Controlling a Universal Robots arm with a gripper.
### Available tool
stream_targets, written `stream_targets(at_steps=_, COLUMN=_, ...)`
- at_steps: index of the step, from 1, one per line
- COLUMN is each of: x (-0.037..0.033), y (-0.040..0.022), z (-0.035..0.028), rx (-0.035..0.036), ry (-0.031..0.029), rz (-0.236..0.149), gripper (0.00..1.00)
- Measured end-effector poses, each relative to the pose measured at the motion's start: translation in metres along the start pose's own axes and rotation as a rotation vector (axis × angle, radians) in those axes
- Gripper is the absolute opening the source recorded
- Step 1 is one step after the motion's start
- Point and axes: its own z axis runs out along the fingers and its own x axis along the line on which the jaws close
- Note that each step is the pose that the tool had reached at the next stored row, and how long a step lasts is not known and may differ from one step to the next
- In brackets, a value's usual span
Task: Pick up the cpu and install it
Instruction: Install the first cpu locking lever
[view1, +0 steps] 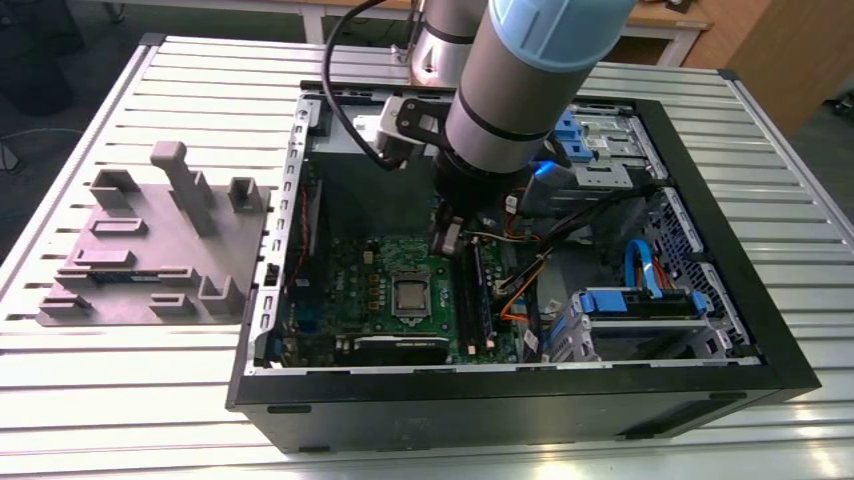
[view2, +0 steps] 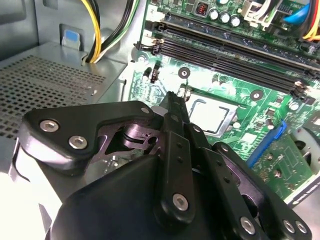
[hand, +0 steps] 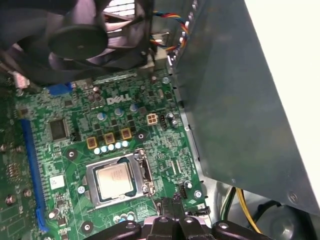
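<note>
The cpu (view1: 410, 293), a small square chip with a shiny silver top, lies flat in its socket on the green motherboard (view1: 354, 275) inside the open computer case. Both wrist views show it too, as the cpu (hand: 116, 180) and the cpu (view2: 210, 116), with a metal frame around it. My gripper (view1: 450, 243) hangs over the board just beside the socket, on the exterior view's right of the chip. Its black fingers meet at a point, seen as my gripper (view2: 171, 98) and my gripper (hand: 171, 210), with nothing held between them. The tips are apart from the chip.
A grey power-supply box (hand: 240, 100) stands close beside the socket, with yellow and black cables (view2: 100, 30) coming out of it. A black fan (hand: 85, 40), long black memory slots (view2: 235, 55) and a blue-clipped drive cage (view1: 641, 300) crowd the case. A grey fixture plate (view1: 147, 250) lies on the slatted table.
</note>
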Motion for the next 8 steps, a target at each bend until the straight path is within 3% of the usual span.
stream_targets(at_steps=8, x=0.0046, y=-0.0010, z=-0.0004, rx=0.0107, ry=0.0032, rz=-0.054, gripper=0.10)
